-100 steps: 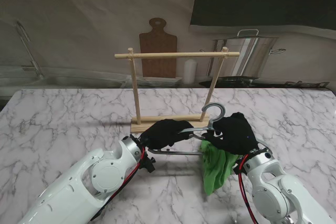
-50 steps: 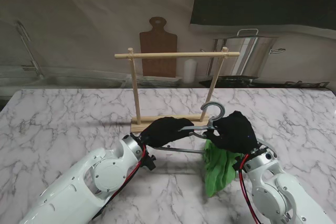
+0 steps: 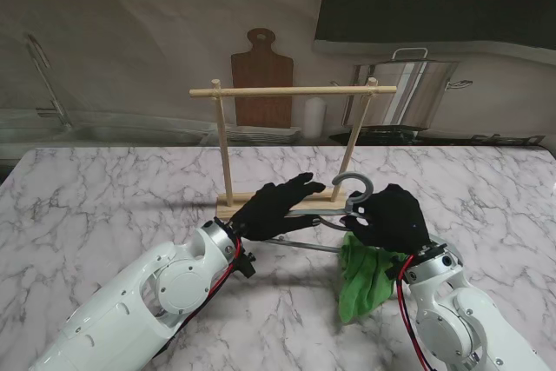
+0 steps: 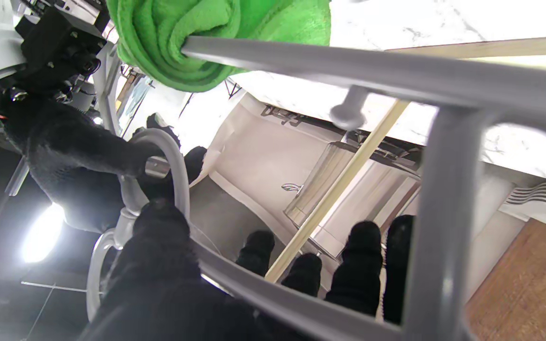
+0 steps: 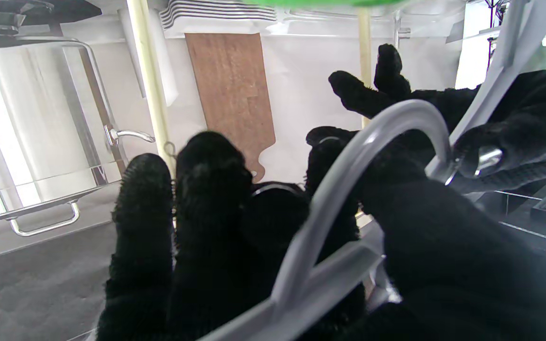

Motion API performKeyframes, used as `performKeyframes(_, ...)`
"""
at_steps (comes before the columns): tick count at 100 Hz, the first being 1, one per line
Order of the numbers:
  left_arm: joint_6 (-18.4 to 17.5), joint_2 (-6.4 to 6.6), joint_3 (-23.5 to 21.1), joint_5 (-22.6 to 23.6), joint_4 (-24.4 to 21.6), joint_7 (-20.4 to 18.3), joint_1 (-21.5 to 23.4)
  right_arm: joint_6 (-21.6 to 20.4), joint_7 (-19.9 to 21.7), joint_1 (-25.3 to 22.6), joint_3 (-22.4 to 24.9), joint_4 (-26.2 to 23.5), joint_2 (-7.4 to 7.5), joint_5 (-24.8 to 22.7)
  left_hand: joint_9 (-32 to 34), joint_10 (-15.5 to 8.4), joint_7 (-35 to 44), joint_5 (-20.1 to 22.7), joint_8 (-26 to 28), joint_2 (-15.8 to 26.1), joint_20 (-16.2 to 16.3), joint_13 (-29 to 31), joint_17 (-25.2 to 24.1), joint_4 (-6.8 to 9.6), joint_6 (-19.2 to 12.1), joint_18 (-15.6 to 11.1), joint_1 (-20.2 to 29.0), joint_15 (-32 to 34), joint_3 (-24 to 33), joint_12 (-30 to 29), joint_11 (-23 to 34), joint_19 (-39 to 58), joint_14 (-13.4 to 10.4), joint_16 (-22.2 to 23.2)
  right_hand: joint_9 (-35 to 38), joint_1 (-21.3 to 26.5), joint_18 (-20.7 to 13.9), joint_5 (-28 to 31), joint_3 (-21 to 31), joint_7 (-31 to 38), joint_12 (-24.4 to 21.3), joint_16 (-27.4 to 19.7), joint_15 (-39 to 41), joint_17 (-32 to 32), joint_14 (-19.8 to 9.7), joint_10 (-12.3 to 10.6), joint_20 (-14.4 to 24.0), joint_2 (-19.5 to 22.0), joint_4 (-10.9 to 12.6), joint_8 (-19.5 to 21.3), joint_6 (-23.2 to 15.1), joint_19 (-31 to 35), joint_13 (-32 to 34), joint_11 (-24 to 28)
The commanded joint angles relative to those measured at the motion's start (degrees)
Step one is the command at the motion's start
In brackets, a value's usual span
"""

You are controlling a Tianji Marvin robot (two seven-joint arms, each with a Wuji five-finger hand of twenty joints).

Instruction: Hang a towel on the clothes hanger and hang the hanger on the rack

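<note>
Green towel (image 3: 363, 277) drapes from grey hanger (image 3: 334, 208) before wooden rack (image 3: 291, 91).

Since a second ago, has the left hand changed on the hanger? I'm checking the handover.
Yes. The black-gloved left hand has opened, its fingers now stretching away from me toward the wooden rack's base.

White arms (image 3: 148, 301) (red cables), black-gloved hands (image 3: 276, 208)
</note>
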Motion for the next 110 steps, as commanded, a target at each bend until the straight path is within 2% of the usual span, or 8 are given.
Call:
performKeyframes(1,0.6,0.24,0.2,0.3,-0.4,-1.6,-0.4,0.4,-0.8,0.0,-0.1,0.5,-0.10,-0.5,-5.7,0.3,-3.7,-5.8,-2.9,0.7,-2.9,-3.9,-2.2,-0.02,0.9,-1.7,-3.2,-2.2,1.0,-2.6,-1.6,-35.7,0.9,-3.0,2.8,2.7,-1.4,0.8,2.4,1.6,1.5,1.1,1.8,0.5,-5.2,2.9,-0.7,-1.5,-1.3,-0.7,0.3,0.9,2.1,2.5)
performKeyframes(10,0.8,0.44,0.1,-0.1,-0.8,-2.7,-0.4,1.0,-1.2,0.1,-0.1,0.9,-0.13,-0.8,-9.3,1.0,-6.3,-10.6,-6.9,-1.6,-4.5,-7.0,-3.1,-0.15,1.7,-1.4,-6.7,-3.3,0.8,-4.9,-2.4,-39.7,1.8,-5.0,2.9,2.7,-1.2,0.7,2.4,1.5,1.5,1.1,1.7,0.5,-5.2,2.8,-0.8,-1.3,-1.3,-0.7,0.4,0.8,2.1,2.5)
performKeyframes(20,0.5,0.61,0.1,0.2,-0.9,-3.2,-0.6,1.6,-1.7,0.2,0.0,1.1,-0.21,-0.7,-10.4,1.3,-6.7,-10.8,-11.9,-3.6,-5.0,-8.4,-2.8,-0.18,2.1,-1.2,-9.5,-3.6,1.1,-6.5,-2.5,-42.6,2.2,-6.1,2.8,2.8,-0.8,0.6,2.4,1.5,1.5,1.2,1.6,0.4,-5.2,2.8,-0.9,-1.1,-1.4,-0.6,0.5,0.8,2.1,2.4)
performKeyframes(49,0.0,0.74,-0.5,0.3,-0.9,-3.5,-0.4,3.0,-2.7,0.7,0.1,1.6,-0.48,-0.2,-8.5,1.3,-5.9,-10.1,-12.9,-4.3,-4.9,-8.2,-2.5,-0.26,1.7,-1.1,-9.8,-3.4,1.3,-6.6,-2.0,-43.7,1.8,-6.5,2.9,3.1,-0.5,0.4,2.2,1.6,1.6,1.5,1.9,1.0,-5.1,2.7,-0.9,-0.5,-1.4,-0.3,0.6,1.4,2.2,2.6)
performKeyframes(59,-0.5,0.95,-2.2,1.6,-2.1,-3.0,1.3,3.7,-3.1,0.7,0.3,1.5,-0.57,-0.2,-4.4,0.9,-3.9,-7.3,-11.6,-2.8,-4.4,-6.1,-1.7,-0.26,1.2,-1.1,-6.7,-2.3,1.3,-4.8,-1.2,-43.8,0.8,-5.7,3.1,3.0,-0.3,0.4,2.1,1.6,1.6,1.5,2.1,1.3,-5.0,2.5,-0.8,-0.3,-1.4,-0.2,0.6,1.7,2.2,2.5)
performKeyframes(70,-0.3,1.55,-6.0,4.1,-4.7,-3.3,4.6,4.6,-4.0,0.4,0.8,0.8,-0.71,-0.4,2.2,0.7,-3.4,-5.8,-10.5,-0.7,-1.0,-2.0,-0.8,-0.14,1.2,0.2,-3.7,-0.4,1.0,-1.3,0.1,-40.5,-0.3,-3.2,3.4,2.7,0.4,0.3,1.4,1.4,1.4,1.6,3.7,0.8,-3.6,2.4,0.8,0.5,-1.3,0.1,0.3,4.7,2.2,2.4)
performKeyframes(88,0.6,2.04,-12.8,8.0,-7.1,-2.8,9.6,5.6,-4.0,-0.6,2.6,-1.9,-0.78,-1.1,11.6,-0.3,0.1,2.1,-7.7,0.2,5.5,3.6,-0.8,-0.11,0.3,3.8,-1.7,1.9,1.0,2.8,2.2,-33.6,-0.7,1.0,4.2,2.6,1.7,0.7,1.5,1.2,0.9,0.9,4.3,1.2,-3.3,1.7,2.4,0.6,-1.3,0.1,0.8,7.3,2.3,1.9)
performKeyframes(110,1.6,2.09,-20.2,10.9,-7.5,-1.1,14.0,7.4,-3.9,0.4,3.3,-3.9,-0.71,-2.6,21.5,-1.5,5.0,12.6,-2.5,0.5,11.3,10.2,1.5,-0.05,-0.5,4.2,-0.1,5.5,1.0,7.0,5.4,-23.9,-0.5,5.5,5.2,2.3,2.2,1.2,1.7,1.0,0.7,1.1,7.0,2.2,-3.4,1.3,3.2,0.4,-1.4,-0.2,1.3,9.4,2.3,1.6)
